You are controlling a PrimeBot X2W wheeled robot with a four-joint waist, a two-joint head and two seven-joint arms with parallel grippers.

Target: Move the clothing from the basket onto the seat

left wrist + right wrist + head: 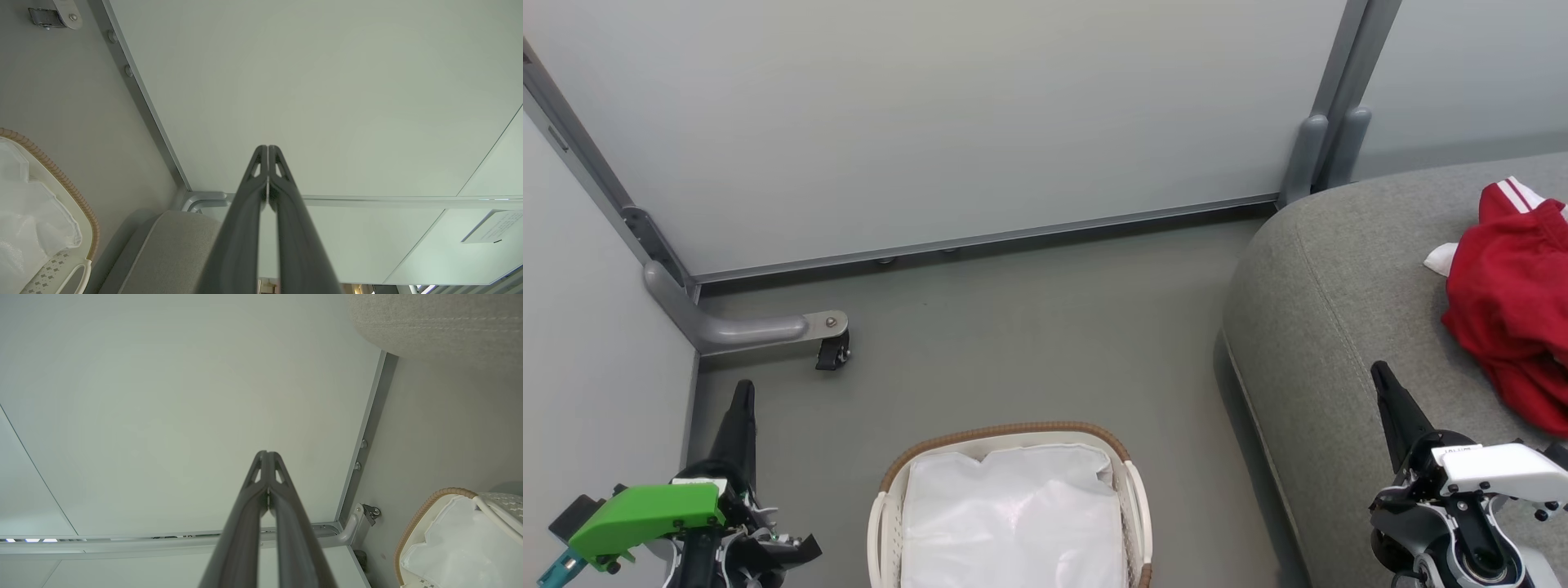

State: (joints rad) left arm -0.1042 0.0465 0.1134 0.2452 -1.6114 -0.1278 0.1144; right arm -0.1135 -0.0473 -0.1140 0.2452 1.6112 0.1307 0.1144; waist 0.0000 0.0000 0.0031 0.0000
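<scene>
The red clothing (1511,310) is lying on the seat (1331,310) at the frame's right edge; the basket (1013,433), bottom centre, is holding its white liner (1013,514). Left gripper (743,390) and right gripper (1380,374) are idling, fingers together, seemingly finished.

Left gripper (742,398), left of basket (1013,429): long dark tapered fingers (737,437), bright green housing (645,513), teal tab (551,570), black fittings.
Right gripper (1384,388), right of basket: same dark fingers, white housing (1499,465) with small dark screws, silver-grey wrist joint (1462,555), tiny label (1454,450), possibly text, unreadable.
Fingertips (255,171) carry triangular cut-outs.
</scene>
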